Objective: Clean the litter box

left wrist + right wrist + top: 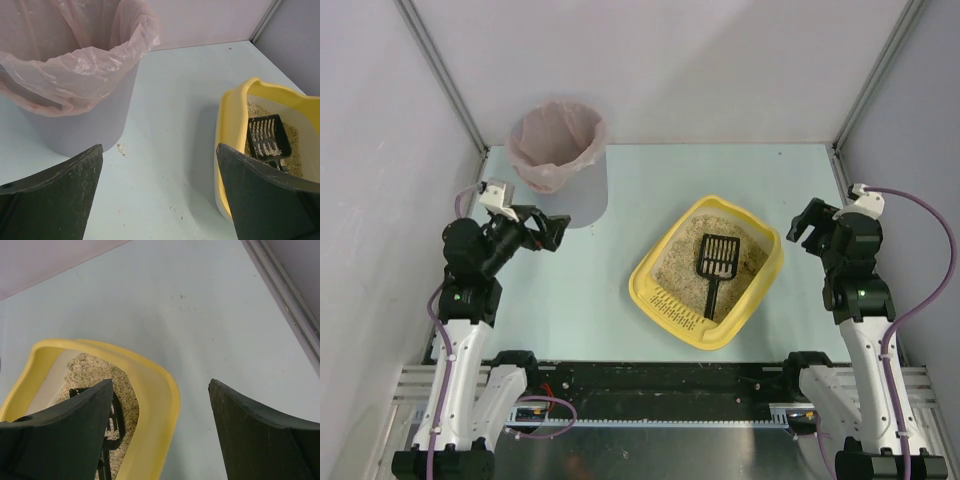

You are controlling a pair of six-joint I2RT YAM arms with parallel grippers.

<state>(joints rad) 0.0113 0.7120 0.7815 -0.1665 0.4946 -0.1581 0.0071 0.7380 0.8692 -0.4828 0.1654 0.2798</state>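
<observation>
From above, the yellow litter box (672, 303) sits askew on the pale table (600, 290), right of centre towards the near edge, its slotted grille at the near end. A black litter scoop (716, 262) lies in the sandy litter. A grey, pink-lined bin (545, 175) stands at the far left corner. The left gripper (552, 230) and the right gripper (805, 228) hover apart from the box, both spread and empty.

Left wrist view: wide-spread fingers frame the bin and the box's rim.

Right wrist view: spread fingers hang above the box's far corner.
</observation>
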